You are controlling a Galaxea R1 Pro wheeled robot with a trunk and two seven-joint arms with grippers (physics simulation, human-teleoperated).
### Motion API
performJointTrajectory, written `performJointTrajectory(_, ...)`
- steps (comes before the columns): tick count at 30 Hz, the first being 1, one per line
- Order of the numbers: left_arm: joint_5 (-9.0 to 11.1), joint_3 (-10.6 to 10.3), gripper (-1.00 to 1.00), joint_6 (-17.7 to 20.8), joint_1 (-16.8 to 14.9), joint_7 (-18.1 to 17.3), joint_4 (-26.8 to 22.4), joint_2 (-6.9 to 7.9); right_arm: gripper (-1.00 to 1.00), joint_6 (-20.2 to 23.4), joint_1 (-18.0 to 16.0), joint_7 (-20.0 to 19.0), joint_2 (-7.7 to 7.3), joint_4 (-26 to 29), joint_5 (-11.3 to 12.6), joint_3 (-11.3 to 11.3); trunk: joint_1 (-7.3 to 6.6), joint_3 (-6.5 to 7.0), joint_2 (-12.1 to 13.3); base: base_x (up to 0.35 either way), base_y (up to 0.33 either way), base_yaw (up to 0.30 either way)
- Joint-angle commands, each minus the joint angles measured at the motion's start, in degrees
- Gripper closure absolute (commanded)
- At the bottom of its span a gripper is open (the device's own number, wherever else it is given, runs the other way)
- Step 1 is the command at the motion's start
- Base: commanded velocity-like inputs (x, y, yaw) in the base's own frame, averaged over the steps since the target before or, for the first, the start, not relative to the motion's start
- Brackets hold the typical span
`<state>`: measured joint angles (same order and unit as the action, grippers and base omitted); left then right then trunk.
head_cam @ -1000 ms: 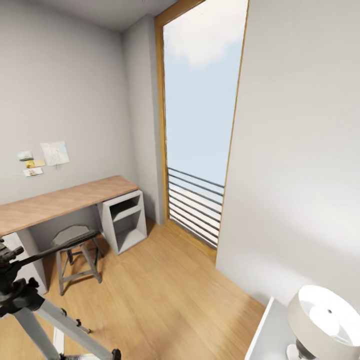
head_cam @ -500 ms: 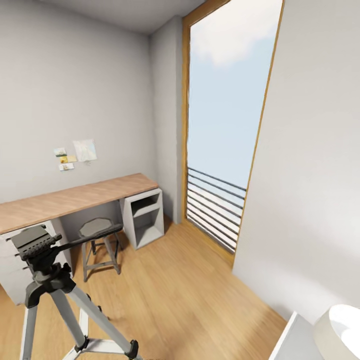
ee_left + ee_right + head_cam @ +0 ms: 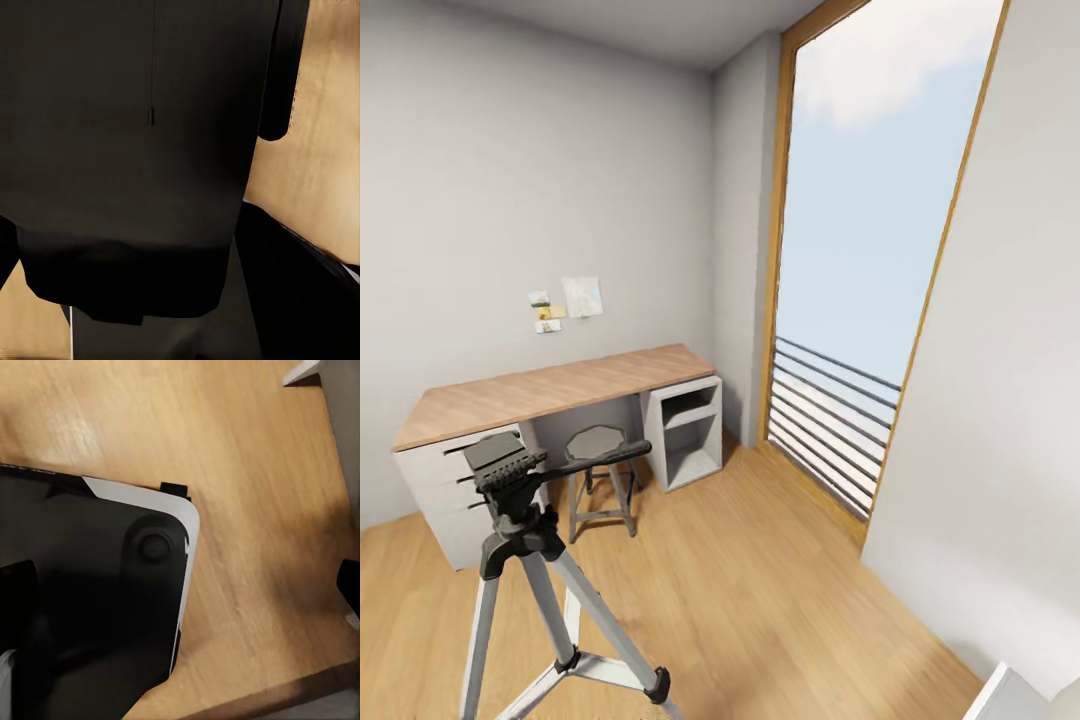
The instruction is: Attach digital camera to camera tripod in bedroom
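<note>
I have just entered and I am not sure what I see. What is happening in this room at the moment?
A wheeled robot is in a bedroom. Its head camera looks at the camera tripod, which stands on the wood floor in front of a desk and a stool. The tripod's head is bare, so no digital camera is mounted yet. The wrist views show mostly dark robot parts above the floor, so whether its fingers hold anything cannot be told.

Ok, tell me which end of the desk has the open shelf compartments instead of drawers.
The end nearest the tall window: the desk has an open two-level cubby there. The opposite end, behind the camera tripod, carries drawers.
</note>
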<state>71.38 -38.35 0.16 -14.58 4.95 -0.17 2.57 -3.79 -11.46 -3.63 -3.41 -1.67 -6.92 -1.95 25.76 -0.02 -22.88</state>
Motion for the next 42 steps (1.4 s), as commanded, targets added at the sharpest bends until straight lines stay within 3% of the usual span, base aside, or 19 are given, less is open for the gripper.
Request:
performJointTrajectory(1, 0.3, -0.5, 1.0, 0.0, 0.0, 0.1, 0.0, 0.01, -1.0, -0.3, -0.1, -0.1, -0.02, -0.2, -0.4, -0.2, 0.02, -0.02, 0.0, 0.0, 0.0, 0.277)
performJointTrajectory(17, 0.3, -0.5, 1.0, 0.0, 0.0, 0.0, 0.0, -0.01, -1.0, -0.3, -0.1, -0.1, 0.06, -0.2, -0.4, -0.1, 0.02, -0.02, 0.0, 0.002, -0.008, 0.277)
performJointTrajectory(34, 0.3, -0.5, 1.0, 0.1, 0.0, 0.0, 0.0, -0.01, -1.0, -0.3, -0.1, -0.1, 0.02, -0.2, -0.4, -0.1, 0.02, -0.02, 0.0, 0.111, -0.232, 0.277)
performJointTrajectory(42, 0.3, -0.5, 1.0, 0.0, 0.0, 0.0, 0.0, -0.02, -1.0, -0.3, -0.1, -0.1, 0.0, -0.2, -0.4, -0.1, 0.02, -0.02, 0.0, 0.083, -0.076, 0.277)
